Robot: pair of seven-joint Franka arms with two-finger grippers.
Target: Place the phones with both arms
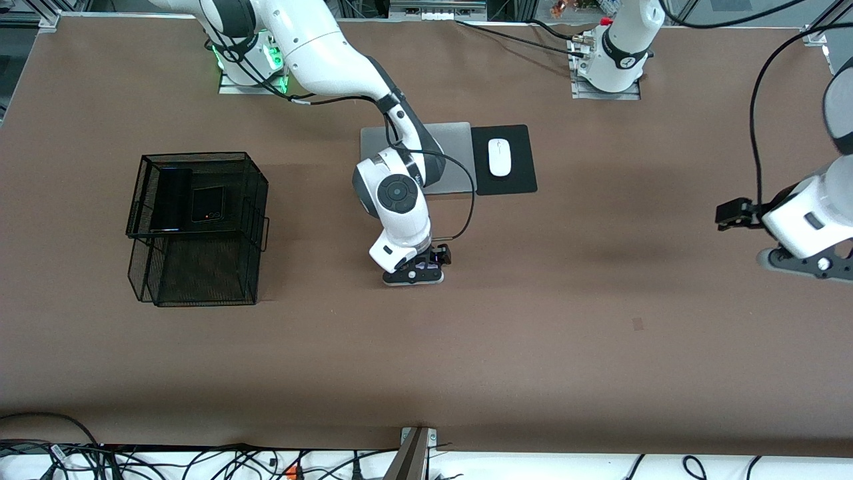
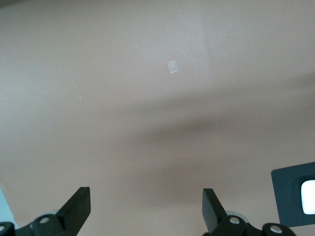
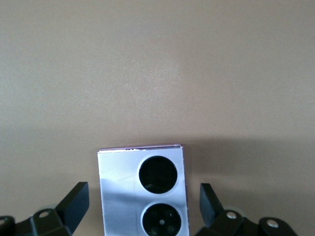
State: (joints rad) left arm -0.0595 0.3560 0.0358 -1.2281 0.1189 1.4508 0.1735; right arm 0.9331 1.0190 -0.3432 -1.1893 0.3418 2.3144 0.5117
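Note:
The small lavender-white phone with two black circles lies flat on the brown table between the fingers of my right gripper. The fingers are open, with a gap on each side. In the front view this gripper is low over the table's middle and hides the phone. The long black slab and the small squarish black phone lie on the upper tier of a black wire basket. My left gripper moves, open and empty, high over the left arm's end of the table.
A silver laptop lies under the right arm's forearm. Beside it a white mouse sits on a black pad, which also shows in the left wrist view. A small tape square marks the table.

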